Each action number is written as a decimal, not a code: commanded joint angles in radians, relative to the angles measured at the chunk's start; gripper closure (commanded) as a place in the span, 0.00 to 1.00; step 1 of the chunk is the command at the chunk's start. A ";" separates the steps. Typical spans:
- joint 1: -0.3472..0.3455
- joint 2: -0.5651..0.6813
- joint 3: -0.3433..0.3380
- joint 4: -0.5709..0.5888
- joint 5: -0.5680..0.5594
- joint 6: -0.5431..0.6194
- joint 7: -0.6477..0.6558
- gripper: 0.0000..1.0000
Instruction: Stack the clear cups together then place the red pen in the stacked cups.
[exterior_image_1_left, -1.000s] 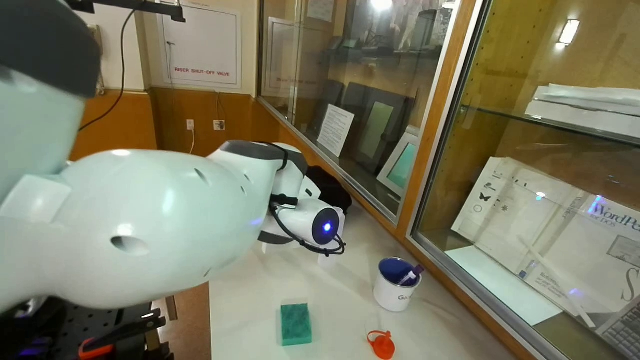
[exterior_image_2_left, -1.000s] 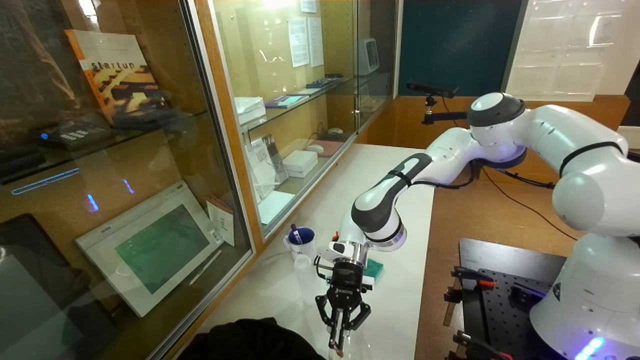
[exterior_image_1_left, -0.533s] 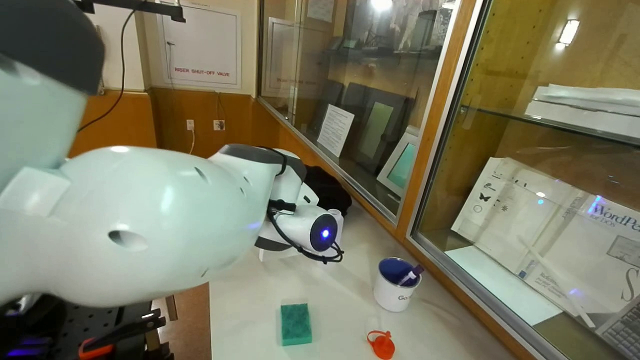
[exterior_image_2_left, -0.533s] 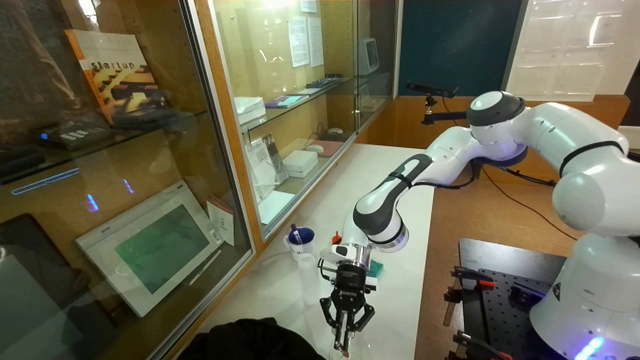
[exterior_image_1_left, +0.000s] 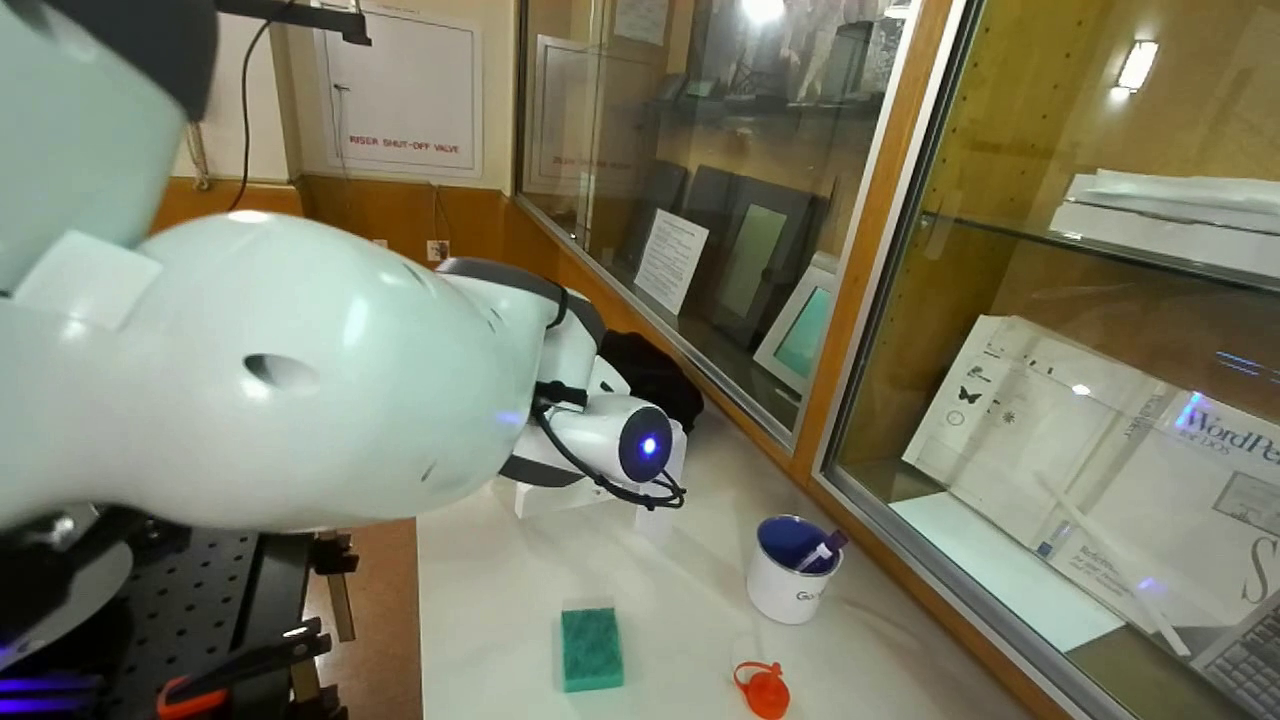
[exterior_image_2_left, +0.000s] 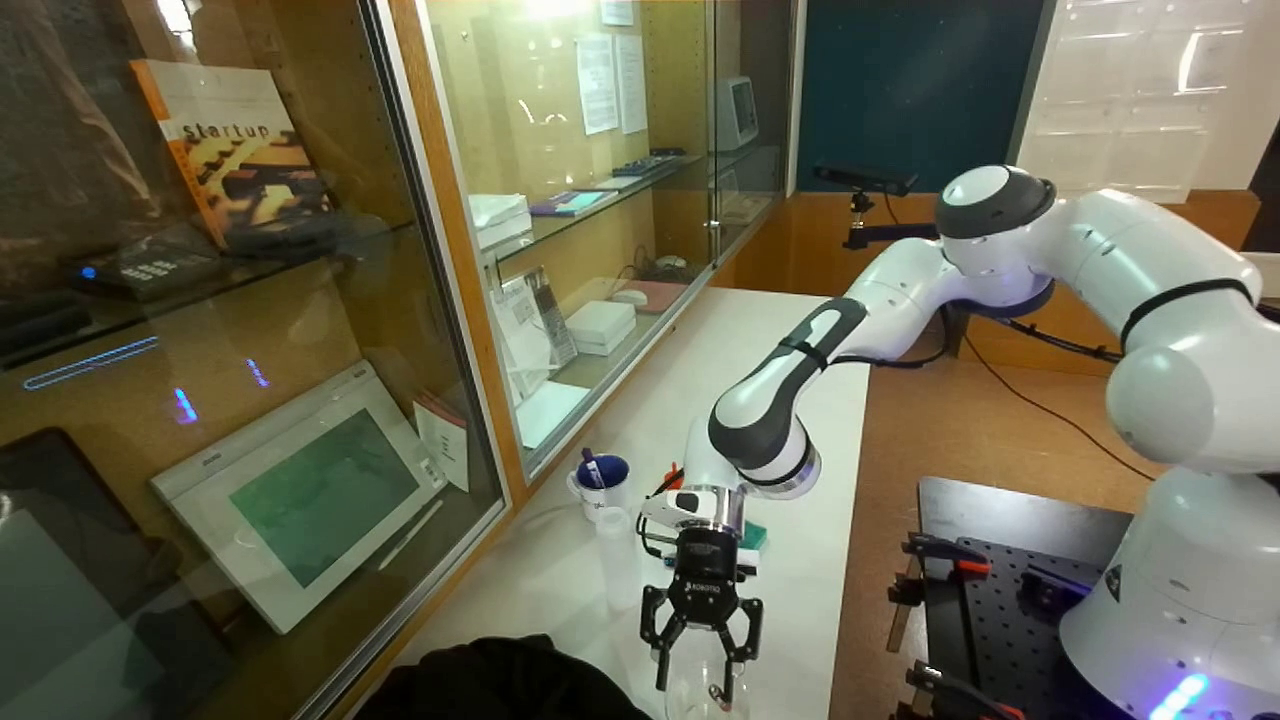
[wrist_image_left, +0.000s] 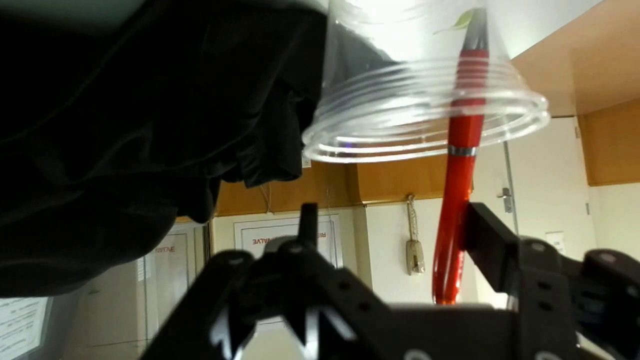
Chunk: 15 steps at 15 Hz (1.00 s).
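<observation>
The clear cups (wrist_image_left: 400, 107) are nested in one stack, rims close together, in the upside-down wrist view. The red pen (wrist_image_left: 452, 210) leans inside the stack, its grey tip in the cup and its long red end sticking out past the rims. My gripper (wrist_image_left: 395, 230) is open around that end. One finger pad (wrist_image_left: 492, 245) is against or very near the pen, while the opposite finger stands well apart from it. In an exterior view the gripper (exterior_image_2_left: 693, 685) is spread over the faint cups (exterior_image_2_left: 690, 708); the pen is hard to make out there.
A white mug (exterior_image_1_left: 790, 592) with a blue inside holds a purple-capped marker (exterior_image_1_left: 822, 550). Also on the table are a green sponge (exterior_image_1_left: 592, 650), a red-orange cap-like object (exterior_image_1_left: 766, 690) and a whitish bottle (exterior_image_2_left: 618, 560). Black cloth (exterior_image_2_left: 510, 680) lies beside the cups, near the glass cabinet.
The fingers, close together before with a reddish tip between them, have spread apart. The arm's elbow has risen a little, and the gripper has shifted slightly sideways.
</observation>
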 joint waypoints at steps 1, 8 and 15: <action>0.012 -0.109 0.018 -0.060 0.035 0.034 0.021 0.00; 0.026 -0.182 0.013 -0.086 0.032 0.084 0.018 0.00; 0.103 -0.267 -0.022 -0.108 0.010 0.241 0.048 0.00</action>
